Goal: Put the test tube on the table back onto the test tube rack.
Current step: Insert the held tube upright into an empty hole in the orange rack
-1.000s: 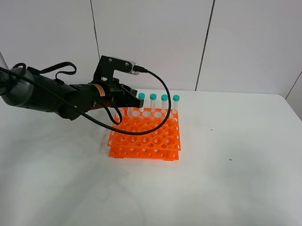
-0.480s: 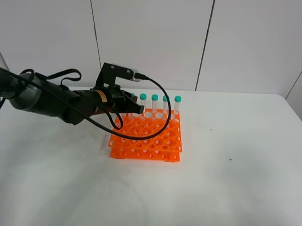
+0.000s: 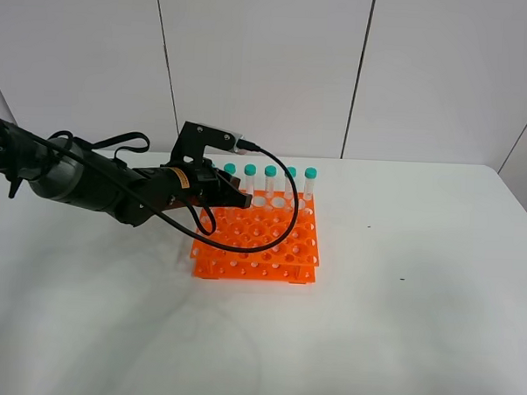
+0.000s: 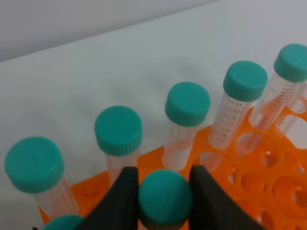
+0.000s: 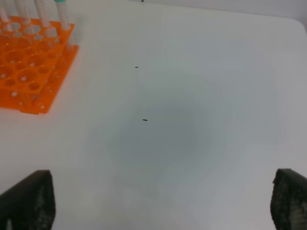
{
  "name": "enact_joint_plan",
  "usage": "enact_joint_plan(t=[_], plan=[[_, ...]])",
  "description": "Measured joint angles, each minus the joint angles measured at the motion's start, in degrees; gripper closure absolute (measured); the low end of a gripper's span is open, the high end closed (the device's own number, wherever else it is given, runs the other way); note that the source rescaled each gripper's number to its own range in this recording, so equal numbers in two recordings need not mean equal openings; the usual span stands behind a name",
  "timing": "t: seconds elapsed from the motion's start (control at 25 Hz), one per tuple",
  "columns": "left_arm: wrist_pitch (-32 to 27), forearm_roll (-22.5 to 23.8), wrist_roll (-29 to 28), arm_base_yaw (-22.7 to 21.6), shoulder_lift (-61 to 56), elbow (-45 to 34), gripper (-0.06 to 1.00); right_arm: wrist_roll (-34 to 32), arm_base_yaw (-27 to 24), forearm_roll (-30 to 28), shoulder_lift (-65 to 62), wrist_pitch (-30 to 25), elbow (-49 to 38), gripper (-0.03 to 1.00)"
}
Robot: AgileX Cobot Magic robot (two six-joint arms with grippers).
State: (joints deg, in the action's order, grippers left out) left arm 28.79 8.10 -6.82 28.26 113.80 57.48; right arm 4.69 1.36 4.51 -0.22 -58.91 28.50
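The tube point(image 4: 165, 199) sits between the two dark fingers of the left claw point(image 4: 164, 191), pinched at its teal cap, over the near-left part of the rack point(image 3: 257, 241) just in front of the back row of standing tubes point(image 4: 187, 104). Whether its tip is already in a hole I cannot tell; the body is hidden below the cap. It looks light, stiff and smooth-walled, so likely to slip if held on the clear barrel; the ribbed cap (or just under it) is the better hold, and a gentle one should do. The neighbours stand close, so the fingers have little room. The right claw point(image 5: 158, 201) is spread wide over bare table point(image 5: 192, 96), holding nothing.
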Motion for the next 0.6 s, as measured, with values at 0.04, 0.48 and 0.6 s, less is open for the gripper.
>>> enact_joint_plan(t=[0.04, 0.48, 0.6], plan=[[0.05, 0.00, 0.00, 0.00, 0.00, 0.00, 0.94, 0.00, 0.00, 0.00, 0.00, 0.00, 0.00, -0.03], [1.94, -0.11, -0.21, 0.00, 1.43, 0.00, 0.94, 0.00, 0.00, 0.00, 0.00, 0.00, 0.00, -0.03], [2.01, -0.11, -0.21, 0.00, 1.43, 0.00, 0.94, 0.00, 0.00, 0.00, 0.00, 0.00, 0.00, -0.03]])
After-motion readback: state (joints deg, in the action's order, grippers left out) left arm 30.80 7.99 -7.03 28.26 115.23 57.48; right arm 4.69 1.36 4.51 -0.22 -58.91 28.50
